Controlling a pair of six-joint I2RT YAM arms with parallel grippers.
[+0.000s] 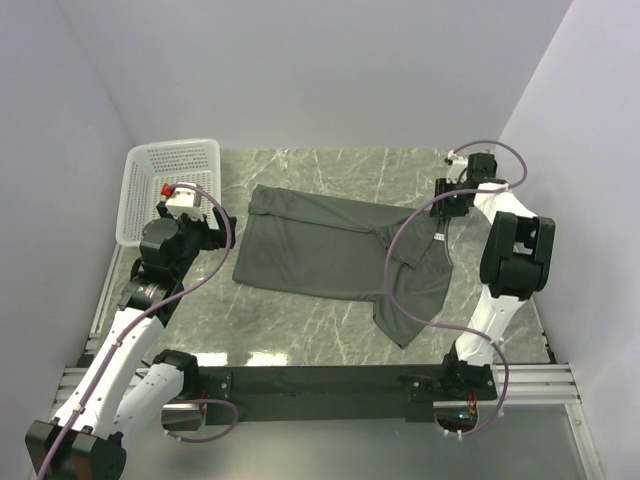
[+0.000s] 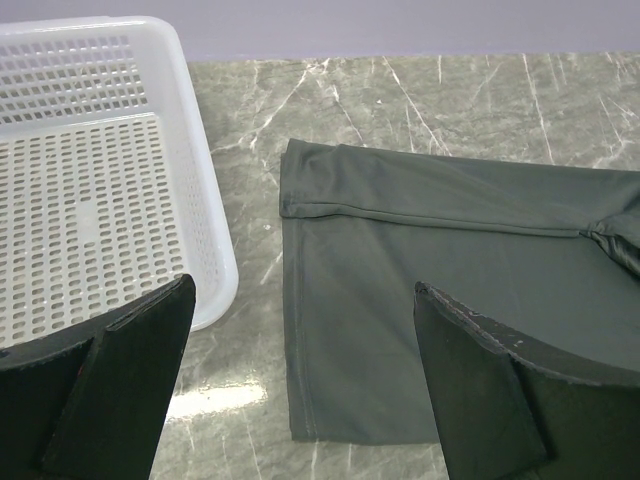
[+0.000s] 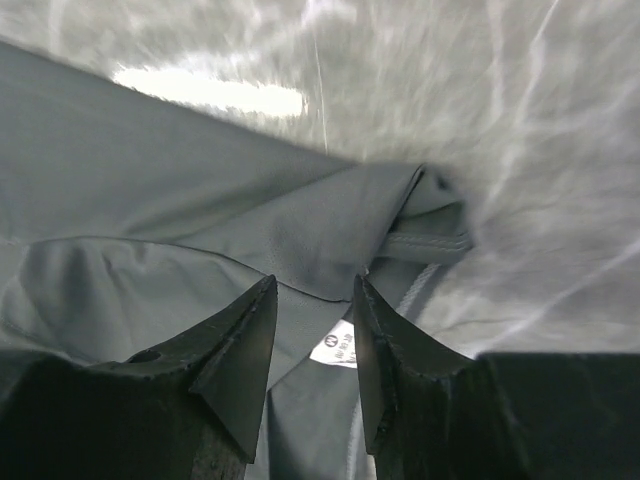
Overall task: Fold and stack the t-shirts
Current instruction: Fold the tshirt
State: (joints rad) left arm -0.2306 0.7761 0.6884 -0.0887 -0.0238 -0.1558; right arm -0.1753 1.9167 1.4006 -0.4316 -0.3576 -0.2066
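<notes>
A dark charcoal-grey fabric t-shirt (image 1: 320,255) lies on the grey marble table (image 1: 300,325). The left claw (image 2: 302,290) hangs spread wide by its hem; the right claw (image 3: 315,285) stands slightly parted over the collar.

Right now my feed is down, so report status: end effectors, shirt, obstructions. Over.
Left end effector open, between basket and t-shirt. Right end effector open over its collar, nothing held. Far edge folded in. Nothing in the way.
</notes>
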